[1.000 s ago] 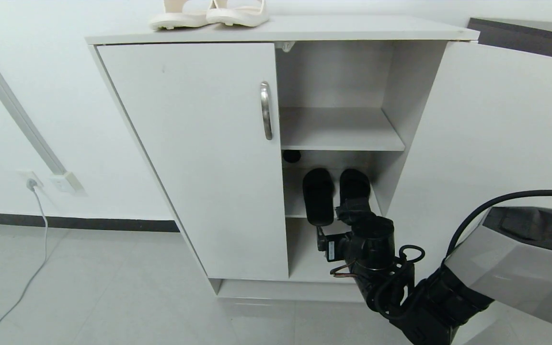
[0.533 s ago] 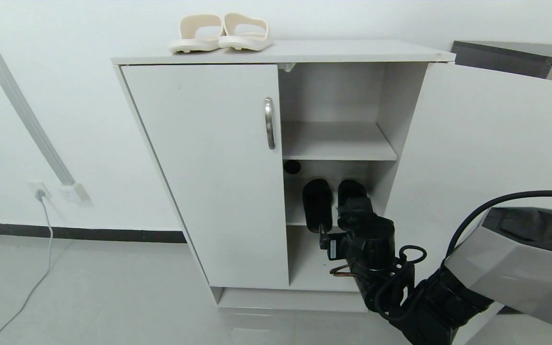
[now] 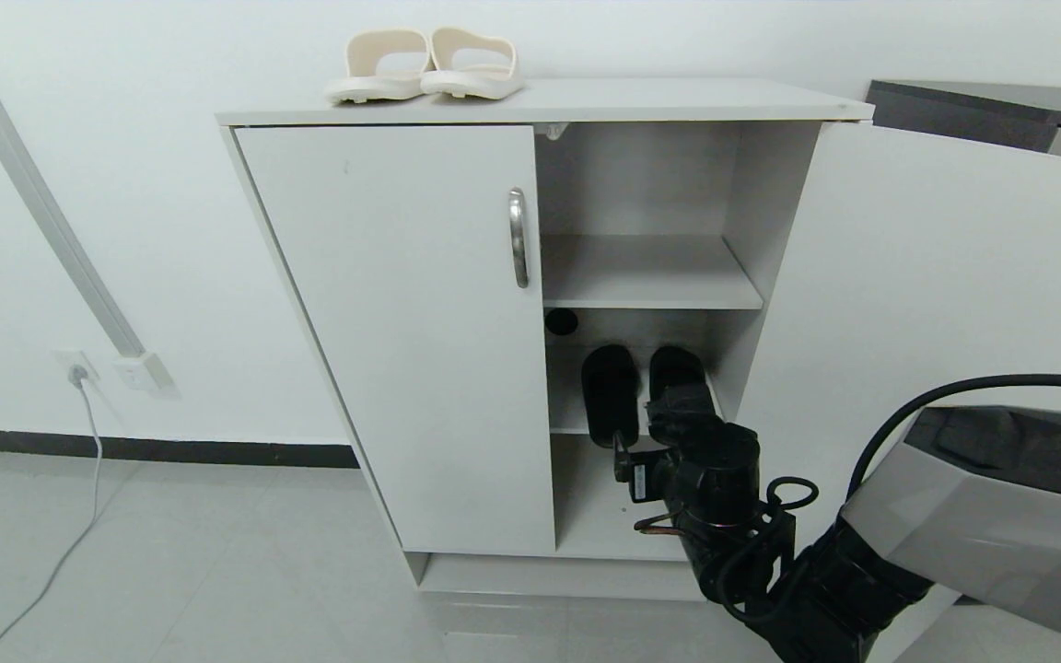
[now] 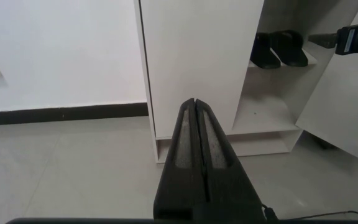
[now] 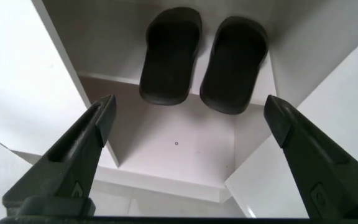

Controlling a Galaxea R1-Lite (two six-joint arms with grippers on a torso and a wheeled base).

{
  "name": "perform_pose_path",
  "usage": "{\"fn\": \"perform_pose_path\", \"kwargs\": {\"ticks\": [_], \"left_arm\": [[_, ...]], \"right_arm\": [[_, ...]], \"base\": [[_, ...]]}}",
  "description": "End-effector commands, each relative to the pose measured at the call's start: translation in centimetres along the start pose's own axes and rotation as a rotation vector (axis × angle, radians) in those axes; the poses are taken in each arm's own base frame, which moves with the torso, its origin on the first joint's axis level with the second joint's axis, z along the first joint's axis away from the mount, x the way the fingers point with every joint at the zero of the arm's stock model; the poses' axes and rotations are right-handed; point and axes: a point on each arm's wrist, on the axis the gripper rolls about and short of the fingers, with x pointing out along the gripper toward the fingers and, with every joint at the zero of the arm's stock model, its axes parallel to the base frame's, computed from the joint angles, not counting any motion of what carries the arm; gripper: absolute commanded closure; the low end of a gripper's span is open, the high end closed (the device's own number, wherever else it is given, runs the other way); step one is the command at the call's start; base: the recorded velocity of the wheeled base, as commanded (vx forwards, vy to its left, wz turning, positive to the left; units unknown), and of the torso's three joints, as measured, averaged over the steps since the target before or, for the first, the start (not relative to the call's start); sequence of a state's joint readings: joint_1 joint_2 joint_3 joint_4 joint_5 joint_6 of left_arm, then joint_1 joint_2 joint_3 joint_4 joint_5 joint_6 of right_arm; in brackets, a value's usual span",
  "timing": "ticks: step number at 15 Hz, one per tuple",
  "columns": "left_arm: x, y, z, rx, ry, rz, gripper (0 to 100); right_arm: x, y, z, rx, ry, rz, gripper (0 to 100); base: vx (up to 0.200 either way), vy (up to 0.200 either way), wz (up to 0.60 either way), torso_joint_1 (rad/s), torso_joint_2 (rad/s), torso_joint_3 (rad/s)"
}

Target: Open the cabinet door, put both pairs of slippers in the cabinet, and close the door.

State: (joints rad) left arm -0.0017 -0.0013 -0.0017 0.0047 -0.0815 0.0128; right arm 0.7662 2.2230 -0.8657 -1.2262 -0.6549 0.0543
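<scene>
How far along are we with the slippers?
Done: right door open, black slippers on the middle shelf. In hand: nothing; the open right pincer hangs in front of them. Left: move the beige slippers from the cabinet top inside, then close the door.

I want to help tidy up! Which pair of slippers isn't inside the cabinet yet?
The cream pair, sitting on the cabinet top. The black pair already lies inside, on the middle shelf.

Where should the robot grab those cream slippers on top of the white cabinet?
Probably by the arched straps, coming from above and in front. The cream slippers lie flat, side by side, on the white cabinet's top, heels toward the robot, so the straps stand up with room under them.
</scene>
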Motion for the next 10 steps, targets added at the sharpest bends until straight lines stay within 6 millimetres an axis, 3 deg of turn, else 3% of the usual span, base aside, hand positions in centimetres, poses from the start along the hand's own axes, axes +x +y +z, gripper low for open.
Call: {"fn": "perform_pose_path", "kwargs": {"ticks": [1, 3, 10], "left_arm": [[0.01, 0.00, 0.00, -0.001, 0.001, 0.000, 100], [0.01, 0.00, 0.00, 0.001, 0.001, -0.001, 100], [0.01, 0.00, 0.00, 0.001, 0.001, -0.001, 100]], "right_arm": [[0.11, 0.02, -0.46, -0.008, 0.008, -0.001, 0], [0.09, 0.01, -0.41, -0.009, 0.007, -0.001, 0], [0.20, -0.58, -0.62, -0.015, 0.014, -0.009, 0]], "base": [[0.000, 0.000, 0.00, 0.000, 0.00, 0.000], [0.000, 0.000, 0.00, 0.000, 0.00, 0.000], [0.000, 0.200, 0.00, 0.007, 0.00, 0.005]]}}
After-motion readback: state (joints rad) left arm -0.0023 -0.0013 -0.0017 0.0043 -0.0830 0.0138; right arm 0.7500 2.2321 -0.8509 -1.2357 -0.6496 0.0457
